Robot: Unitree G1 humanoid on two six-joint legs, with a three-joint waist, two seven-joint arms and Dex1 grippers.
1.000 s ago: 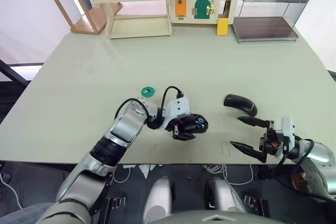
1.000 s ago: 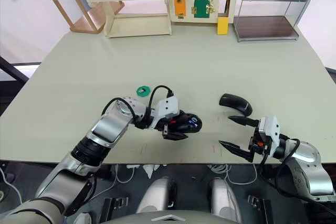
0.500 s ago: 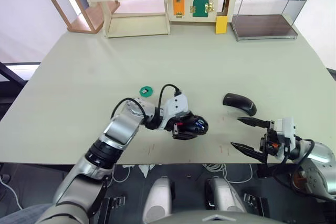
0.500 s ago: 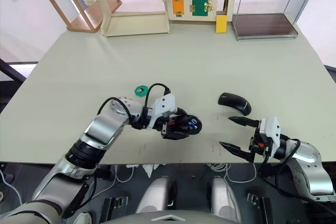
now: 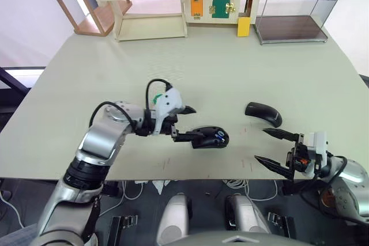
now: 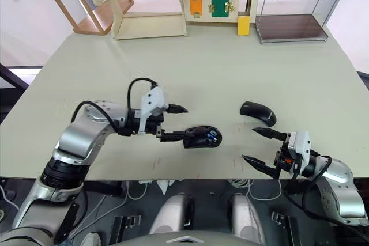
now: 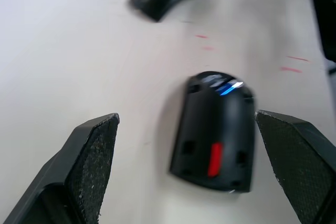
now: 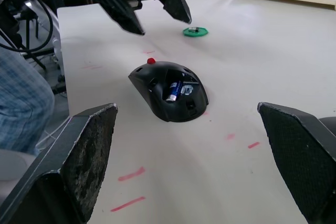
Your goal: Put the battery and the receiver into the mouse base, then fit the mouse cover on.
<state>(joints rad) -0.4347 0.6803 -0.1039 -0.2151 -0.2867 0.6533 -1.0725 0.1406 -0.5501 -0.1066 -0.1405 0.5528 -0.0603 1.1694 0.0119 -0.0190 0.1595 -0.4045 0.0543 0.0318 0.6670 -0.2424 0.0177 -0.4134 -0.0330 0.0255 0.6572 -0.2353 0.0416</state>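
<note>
On the table (image 5: 242, 67), near its front edge: one mouse base (image 5: 210, 137), one battery (image 8: 174, 90), one mouse cover (image 5: 263, 113), one green ring (image 8: 195, 31), two grippers. The left gripper (image 5: 183, 124) has its fingers spread wide, holding nothing; the mouse base lies just beyond the fingertips, the lower finger tip raised clear above it. In the left wrist view the base sits between the two open fingers, further out, with a red part showing on it. The right gripper (image 5: 278, 149) is also wide open and empty, at the table's front edge, well apart from the base, which lies off to its left. The mouse cover rests on the table just beyond the right gripper, apart from the base. The battery lies inside the base's hollow, blue with a pale tip. At the table's far edge: a wooden shelf (image 5: 150, 10), a latch board (image 5: 220, 5) and a wire rack (image 5: 294, 8).
</note>
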